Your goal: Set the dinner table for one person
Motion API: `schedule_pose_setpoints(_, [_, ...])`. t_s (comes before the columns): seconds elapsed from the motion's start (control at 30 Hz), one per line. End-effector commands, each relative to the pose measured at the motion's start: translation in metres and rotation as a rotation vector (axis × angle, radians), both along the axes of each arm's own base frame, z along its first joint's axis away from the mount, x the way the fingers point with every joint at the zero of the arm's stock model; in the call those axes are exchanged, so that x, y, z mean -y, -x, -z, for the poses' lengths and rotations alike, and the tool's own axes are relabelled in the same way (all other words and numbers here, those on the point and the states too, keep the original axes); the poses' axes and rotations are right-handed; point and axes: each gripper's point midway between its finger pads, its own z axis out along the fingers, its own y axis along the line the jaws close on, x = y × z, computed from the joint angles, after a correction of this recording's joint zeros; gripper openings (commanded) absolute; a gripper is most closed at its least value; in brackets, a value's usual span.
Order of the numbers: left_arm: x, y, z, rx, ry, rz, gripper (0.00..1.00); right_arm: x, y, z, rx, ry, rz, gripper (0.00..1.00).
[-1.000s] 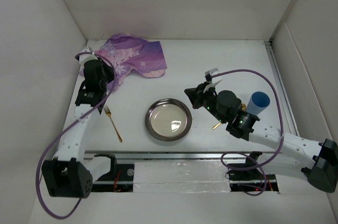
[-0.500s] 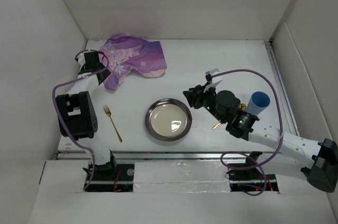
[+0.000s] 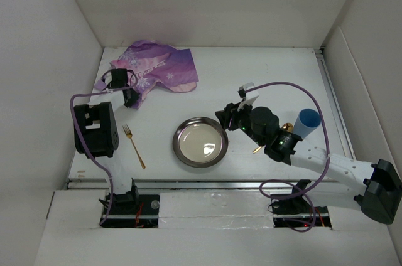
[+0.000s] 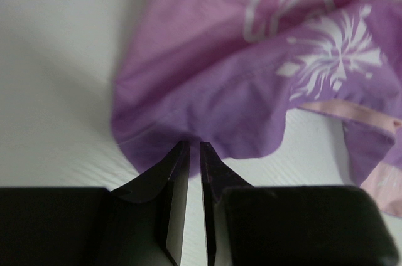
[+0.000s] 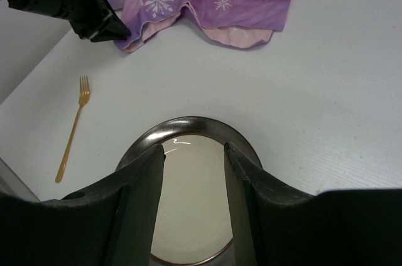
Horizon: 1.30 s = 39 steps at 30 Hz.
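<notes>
On the white dinner table (image 3: pixel 270 78) a crumpled purple printed cloth (image 3: pixel 160 70) lies at the back left. My left gripper (image 3: pixel 130 96) is at its near-left edge. In the left wrist view the jaws (image 4: pixel 193 147) are nearly together with the hem of the cloth (image 4: pixel 251 78) between the tips. A round metal plate (image 3: pixel 200 142) sits at the front centre. My right gripper (image 3: pixel 221 117) hovers open over its far right rim, the plate rim (image 5: pixel 188 125) showing past the gripper (image 5: pixel 195 148), nothing held. A gold fork (image 3: pixel 134 147) lies left of the plate.
A blue cup (image 3: pixel 308 120) stands at the right, beside my right arm. A gold utensil tip (image 3: pixel 257 150) pokes out from under that arm. White walls enclose the table on the left, back and right. The right wrist view also shows the fork (image 5: pixel 72 128).
The left arm folded back and its gripper swung to the cloth's near-left edge, where the jaws closed. The right gripper opened and shifted slightly left over the plate.
</notes>
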Motion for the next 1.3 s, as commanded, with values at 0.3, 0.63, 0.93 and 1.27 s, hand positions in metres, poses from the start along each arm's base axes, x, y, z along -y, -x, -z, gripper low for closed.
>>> schedule_pose_setpoints(0.3, [0.069, -0.007, 0.024, -0.003, 0.164, 0.143, 0.0, 0.015, -0.007, -0.032, 0.062, -0.059, 0.063, 0.5])
schedule_pose_setpoints(0.63, [0.011, 0.013, -0.077, 0.253, -0.039, -0.064, 0.45, 0.008, -0.005, -0.031, 0.056, -0.056, 0.015, 0.5])
schedule_pose_setpoints(0.93, [-0.042, 0.012, -0.02, 0.059, -0.033, -0.17, 0.41, 0.011, -0.001, -0.036, 0.068, -0.069, 0.011, 0.5])
schedule_pose_setpoints(1.27, [-0.013, -0.008, 0.005, 0.017, 0.042, -0.038, 0.26, 0.005, -0.001, -0.031, 0.052, -0.055, -0.012, 0.5])
